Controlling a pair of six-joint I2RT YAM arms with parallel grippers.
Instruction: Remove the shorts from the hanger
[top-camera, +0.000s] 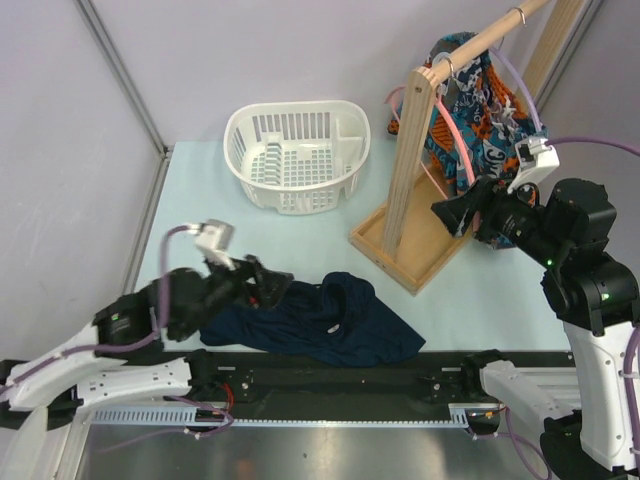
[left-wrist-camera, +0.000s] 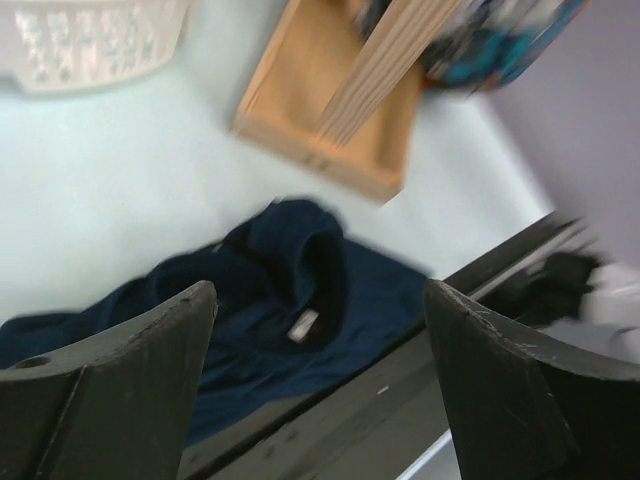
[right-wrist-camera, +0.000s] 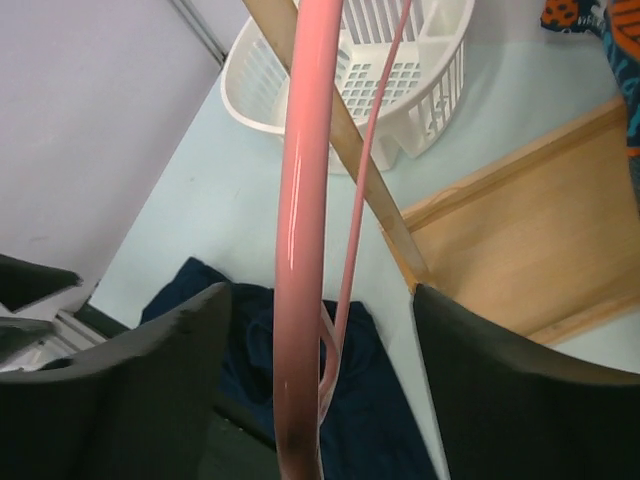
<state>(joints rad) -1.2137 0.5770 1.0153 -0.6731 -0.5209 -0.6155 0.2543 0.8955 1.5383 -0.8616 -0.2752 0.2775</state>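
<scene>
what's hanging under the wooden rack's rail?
The shorts on the lavender hanger, plus a pink hanger. The fabric covers the lavender hanger's lower bar, so how the shorts sit on it can't be seen.

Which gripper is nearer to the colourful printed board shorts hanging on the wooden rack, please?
The right. The right gripper is beside the colourful printed shorts at the wooden rack; the left gripper is far off, at the plain dark navy garment.

- A glossy pink plastic hanger runs between the parted jaws of the right gripper.
- A slanted pale wooden rack post screens the colourful printed shorts from the left.
- Bare pale-blue desk lies open between the white slotted plastic basket and the crumpled dark navy garment.
</scene>
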